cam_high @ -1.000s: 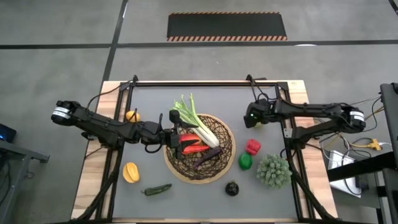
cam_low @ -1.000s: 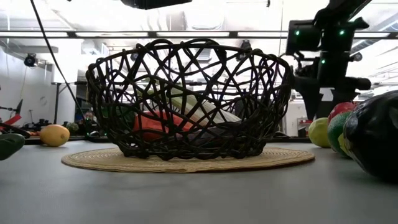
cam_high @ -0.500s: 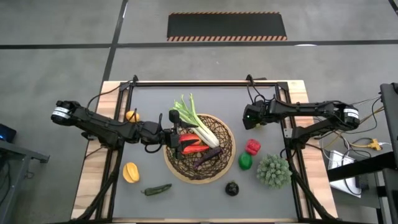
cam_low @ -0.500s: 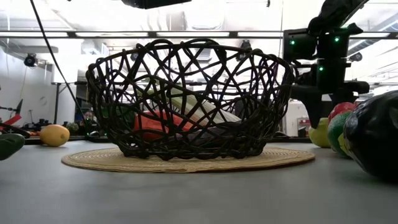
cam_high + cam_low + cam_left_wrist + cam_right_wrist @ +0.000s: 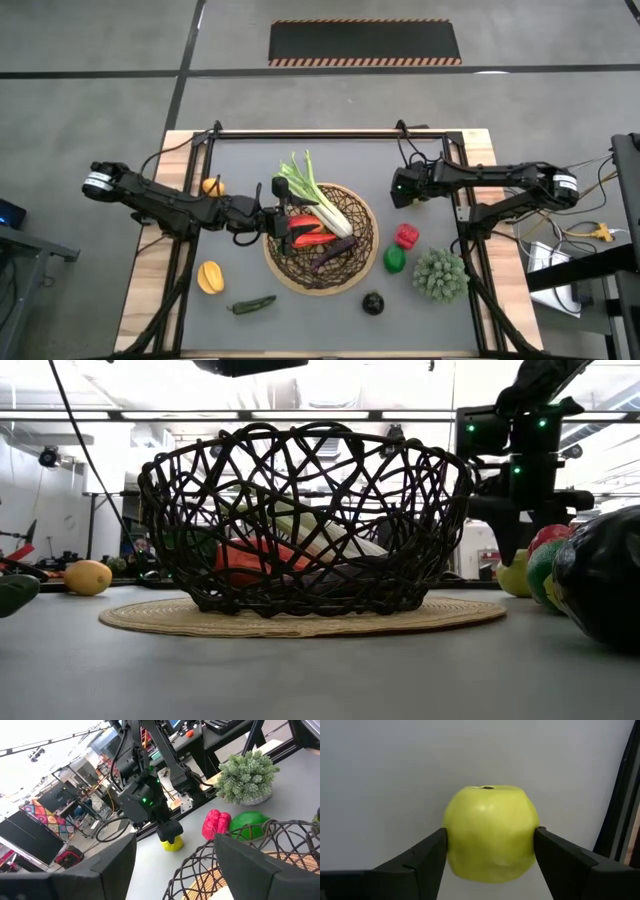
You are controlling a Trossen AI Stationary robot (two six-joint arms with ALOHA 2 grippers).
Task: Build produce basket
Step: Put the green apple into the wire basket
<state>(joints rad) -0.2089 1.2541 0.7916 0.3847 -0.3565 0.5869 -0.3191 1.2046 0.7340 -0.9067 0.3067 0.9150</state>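
Observation:
The basket (image 5: 372, 248) holds a leek (image 5: 318, 197), red peppers (image 5: 308, 232) and a dark eggplant (image 5: 330, 256). My left gripper (image 5: 283, 226) hangs open and level over the basket's left rim (image 5: 200, 862), with nothing between its fingers. A round yellow-green fruit (image 5: 491, 832) sits on the grey table (image 5: 240, 160) right of the basket, near the far right. My right gripper (image 5: 490, 840) stands over it, pointing steeply down, its fingers closed against the fruit's sides. The same fruit (image 5: 171, 843) shows under that gripper in the left wrist view. My right gripper pinches the yellow-green fruit between its two fingers, one on each opposite side (image 5: 451, 839) at about the fruit's widest part. The fingers come from above, slanting steeply down. The fruit stands stem-dimple up with its underside on the table (image 5: 380, 780).
A red pepper (image 5: 406, 236), a green lime (image 5: 395, 259), a spiky green plant (image 5: 440, 275) and a dark round fruit (image 5: 373, 302) lie right of the basket. Left of it are a lemon (image 5: 210, 276), a green chili (image 5: 250, 305) and a small yellow fruit (image 5: 212, 186).
My right gripper has sunk a little over the yellow-green fruit, so that its fingers now stand on either side of it. The fruit has stayed where it was.

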